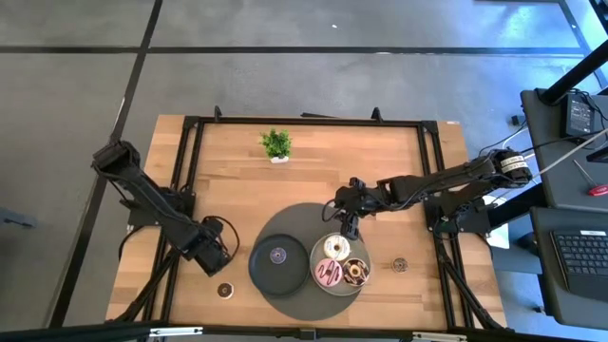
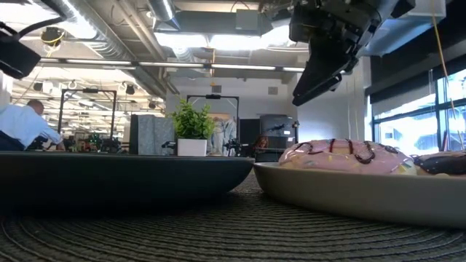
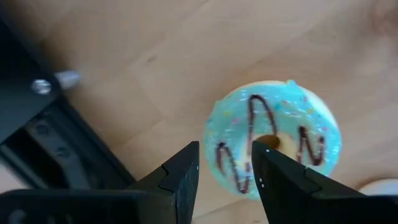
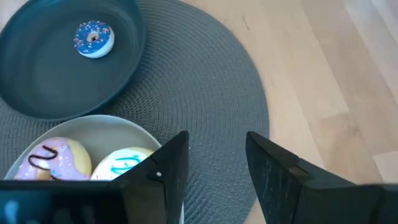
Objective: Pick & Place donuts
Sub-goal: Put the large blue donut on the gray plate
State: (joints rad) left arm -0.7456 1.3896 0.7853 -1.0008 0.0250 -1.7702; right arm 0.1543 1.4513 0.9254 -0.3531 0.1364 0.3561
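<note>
Bare counter point(image 1: 399, 161) lies open behind the round mat point(image 1: 285, 220), with only the potted plant point(image 1: 276, 144) near the far edge. At the front, 2 plates point(image 1: 277, 261) crowd the mat; the right claw point(image 1: 349, 231) hangs over the light plate's point(image 1: 319, 258) far rim.

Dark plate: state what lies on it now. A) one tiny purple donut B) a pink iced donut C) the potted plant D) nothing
A: the high view shows only the tiny purple donut in the dark plate, and the right wrist view confirms it; the larger iced donuts sit in the light plate beside it.
</note>
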